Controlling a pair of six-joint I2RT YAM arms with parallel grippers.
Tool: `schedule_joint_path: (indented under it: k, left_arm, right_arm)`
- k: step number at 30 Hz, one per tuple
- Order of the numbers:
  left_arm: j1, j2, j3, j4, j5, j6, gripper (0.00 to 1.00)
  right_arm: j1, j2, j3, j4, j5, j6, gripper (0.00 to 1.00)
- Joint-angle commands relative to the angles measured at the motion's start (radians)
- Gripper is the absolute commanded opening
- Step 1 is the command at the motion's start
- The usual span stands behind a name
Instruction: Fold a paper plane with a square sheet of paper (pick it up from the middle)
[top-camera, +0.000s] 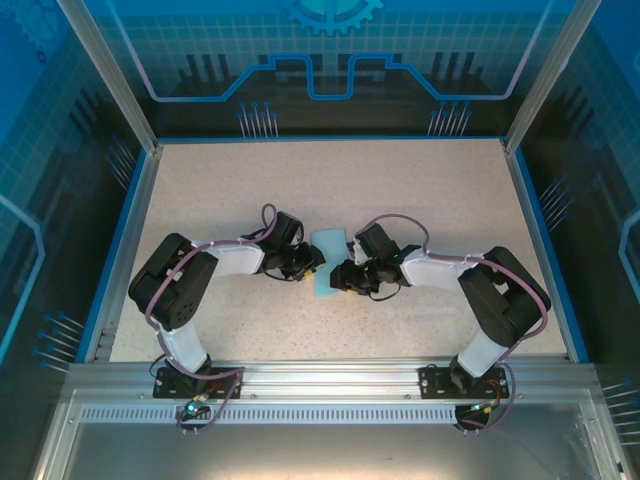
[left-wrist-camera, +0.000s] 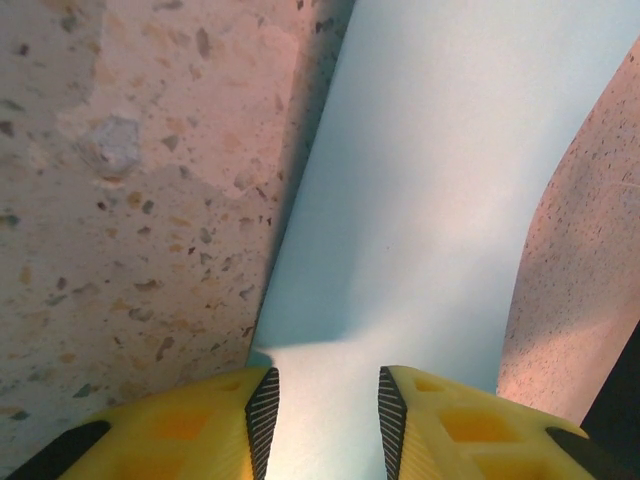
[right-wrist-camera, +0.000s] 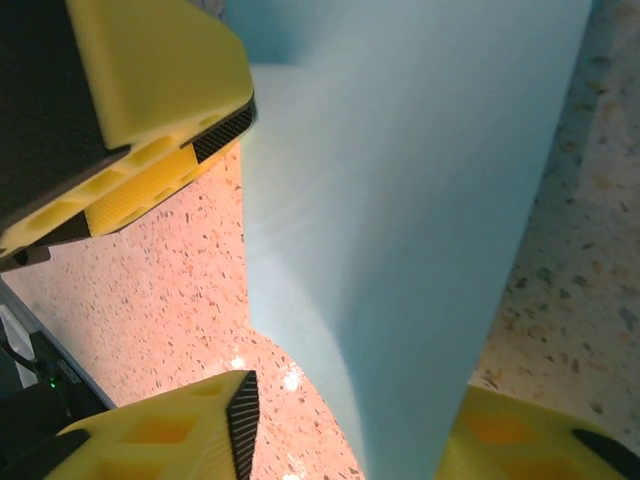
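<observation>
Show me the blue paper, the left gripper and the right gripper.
blue paper (top-camera: 328, 247), top view, far half.
left gripper (left-wrist-camera: 323, 400), left wrist view, between fingertips.
right gripper (right-wrist-camera: 348, 420), right wrist view, between fingertips.

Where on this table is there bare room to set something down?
Bare: the wide far strip of table beyond the square sheet of paper. Crowded: the middle, where the left gripper and right gripper meet at the sheet.
</observation>
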Motion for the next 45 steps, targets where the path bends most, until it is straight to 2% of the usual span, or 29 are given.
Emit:
schedule_joint_path:
  k: [1, 3, 7, 11, 14, 18, 23, 31, 34, 36, 38, 45]
  left_arm:
    - [0.008, 0.001, -0.047, -0.109, -0.048, 0.009, 0.38]
    - [0.007, -0.010, -0.047, -0.108, -0.044, 0.013, 0.38]
    - [0.008, -0.043, -0.048, -0.105, -0.035, 0.023, 0.39]
    - [0.007, -0.081, -0.044, -0.071, 0.000, 0.054, 0.44]
    - [0.007, -0.096, -0.027, -0.047, 0.032, 0.089, 0.47]
    - [0.007, -0.082, 0.006, -0.048, 0.035, 0.120, 0.45]
    - [0.008, -0.042, 0.020, -0.034, 0.038, 0.123, 0.38]
    - [0.007, -0.035, 0.028, -0.017, 0.047, 0.133, 0.32]
    - [0.007, 0.002, 0.039, -0.040, 0.034, 0.136, 0.28]
    - [0.007, 0.018, 0.037, -0.047, 0.025, 0.132, 0.26]
    - [0.007, 0.023, 0.032, -0.046, 0.021, 0.127, 0.26]
    - [0.008, 0.026, 0.032, -0.056, 0.013, 0.131, 0.25]
  right_arm:
    - [-0.014, -0.039, -0.003, -0.021, 0.023, 0.042, 0.33]
    - [-0.024, -0.038, -0.009, -0.031, 0.033, 0.051, 0.25]
    - [-0.036, -0.040, -0.009, -0.054, 0.057, 0.052, 0.15]
    - [-0.048, -0.040, 0.004, -0.096, 0.040, -0.002, 0.02]
    - [-0.064, -0.036, 0.032, -0.174, 0.002, -0.101, 0.00]
    - [-0.096, -0.043, 0.052, -0.286, -0.025, -0.224, 0.00]
    - [-0.127, -0.058, 0.055, -0.327, -0.036, -0.273, 0.00]
    - [-0.131, -0.032, 0.067, -0.313, -0.042, -0.266, 0.01]
    - [-0.136, -0.042, 0.062, -0.304, -0.046, -0.253, 0.06]
    - [-0.142, -0.057, 0.053, -0.295, -0.048, -0.238, 0.15]
    - [-0.145, -0.073, 0.043, -0.291, -0.049, -0.223, 0.18]
    - [-0.157, -0.121, 0.014, -0.293, -0.055, -0.174, 0.19]
